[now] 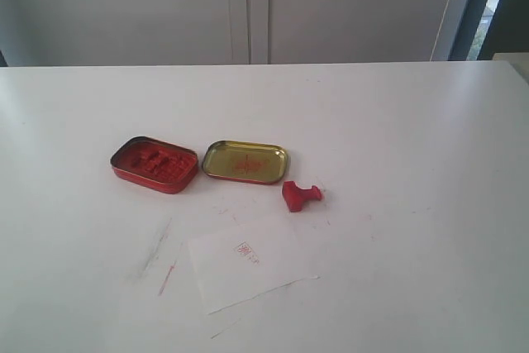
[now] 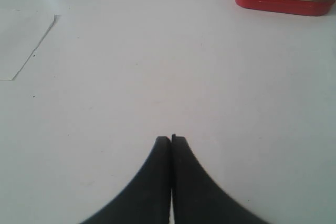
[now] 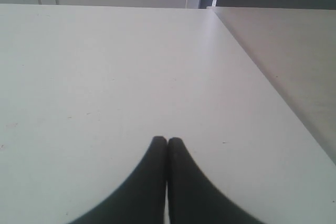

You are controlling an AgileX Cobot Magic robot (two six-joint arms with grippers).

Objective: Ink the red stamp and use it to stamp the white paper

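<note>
Two open tin halves are shown together only in the exterior view: a red-filled ink tin (image 1: 154, 164), its pad dented with ridges, and just beside it on the right a gold-lined lid (image 1: 245, 160), faintly marked with red inside. The red stamp (image 1: 300, 195) is seen lying on its side on the worktop (image 1: 413, 121), near the lid's right corner and apart from the white paper (image 1: 248, 274). The paper lies in front of the tins and carries one small red imprint (image 1: 246, 251). Red smears (image 1: 165, 270) are visible left of the sheet. In the left wrist view only part of the ink tin and a corner of the paper are caught, beyond the left fingers (image 2: 155, 182), which are pressed together with nothing held. In the right wrist view worktop surface and its edge are shown beyond the right fingers (image 3: 152, 182), likewise closed on nothing
</note>
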